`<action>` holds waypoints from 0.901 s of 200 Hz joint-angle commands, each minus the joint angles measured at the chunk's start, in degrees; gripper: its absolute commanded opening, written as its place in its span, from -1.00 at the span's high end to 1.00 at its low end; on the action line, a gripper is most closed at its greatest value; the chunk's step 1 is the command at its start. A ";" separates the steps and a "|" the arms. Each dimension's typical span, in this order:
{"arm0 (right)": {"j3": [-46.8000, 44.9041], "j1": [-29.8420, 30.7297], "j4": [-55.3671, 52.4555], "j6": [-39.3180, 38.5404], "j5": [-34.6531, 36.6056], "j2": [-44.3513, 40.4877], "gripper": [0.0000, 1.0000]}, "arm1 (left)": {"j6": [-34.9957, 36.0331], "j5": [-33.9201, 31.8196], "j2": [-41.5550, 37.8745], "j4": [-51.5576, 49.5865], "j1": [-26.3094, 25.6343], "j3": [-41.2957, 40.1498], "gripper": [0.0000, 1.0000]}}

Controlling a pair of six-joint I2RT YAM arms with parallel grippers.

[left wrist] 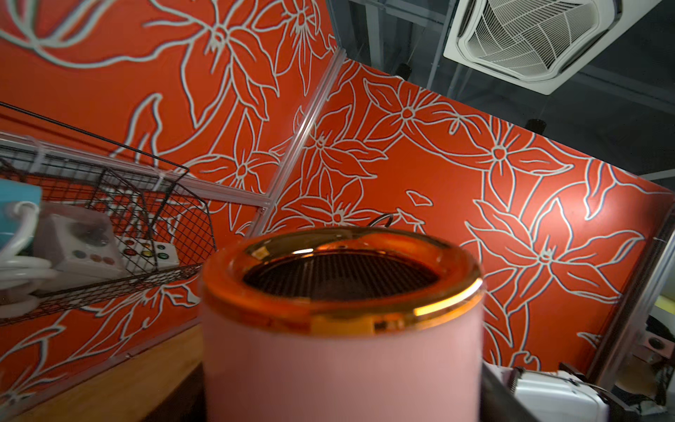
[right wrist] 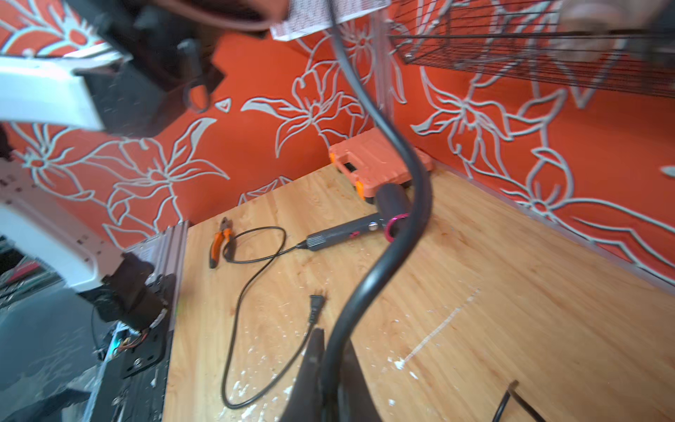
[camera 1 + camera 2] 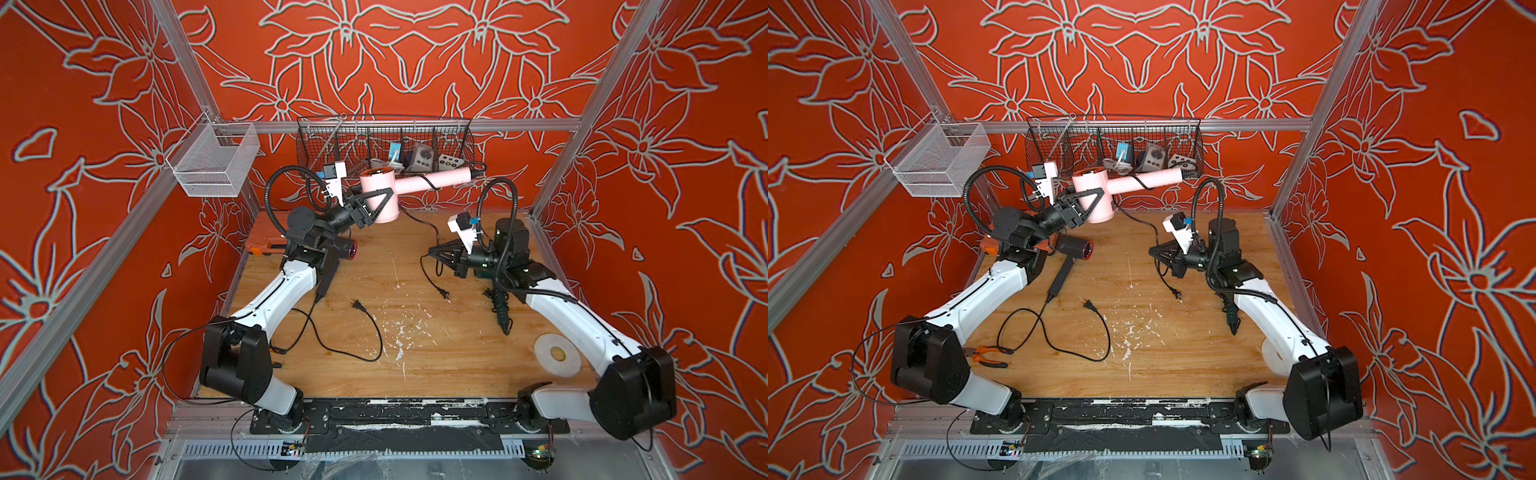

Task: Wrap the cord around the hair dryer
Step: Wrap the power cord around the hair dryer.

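Clamping: the left gripper point(image 3: 379, 203) is closed across the barrel of the pink hair dryer point(image 3: 380, 180). It holds the dryer in the air just in front of the wire basket point(image 3: 316, 141), with the handle point(image 3: 440, 178) pointing toward the robot's right.
Pinching: the right gripper point(image 3: 436, 254) has its jaws together on the cord point(image 2: 365, 292), high over the counter point(image 3: 415, 365). The right wrist view shows the cord passing between the fingers and rising toward the dryer.
Done: very little, by my reading. In both top views a dark line crosses the handle; it may be one turn of cord, but I cannot tell for sure.
Left: most of the cord hangs free in a slack curve between dryer and right gripper. Beyond the gripper the tail drops to the counter and ends in the plug point(image 3: 444, 294). Nearly all the winding is yet to come.
Dryer: a smooth matte pink cylinder with a straight round handle. The left wrist view shows a shiny copper-gold rim point(image 1: 449, 296) around a fine dark mesh point(image 1: 343, 270).
Cord: black, round, rubbery-looking and pliant, bending without kinks.
Counter: pale wood grain, scuffed and flecked with white.
Nearby: a dark hair dryer point(image 3: 1065, 266) with a magenta ring lies on the counter, its own thin cord point(image 3: 1100, 332) looped loosely beside it.
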 commanded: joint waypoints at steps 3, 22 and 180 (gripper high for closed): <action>2.11 5.34 -10.05 -8.50 4.36 -3.06 1.00 | 2.27 -2.24 0.27 1.66 2.81 2.72 1.00; 4.54 9.19 -17.50 -13.08 7.89 -4.54 1.00 | 3.26 -1.76 0.72 0.30 5.10 3.30 1.00; 25.46 22.39 -50.30 -30.30 26.32 -5.72 1.00 | 25.44 -5.50 0.02 -28.39 6.87 5.98 1.00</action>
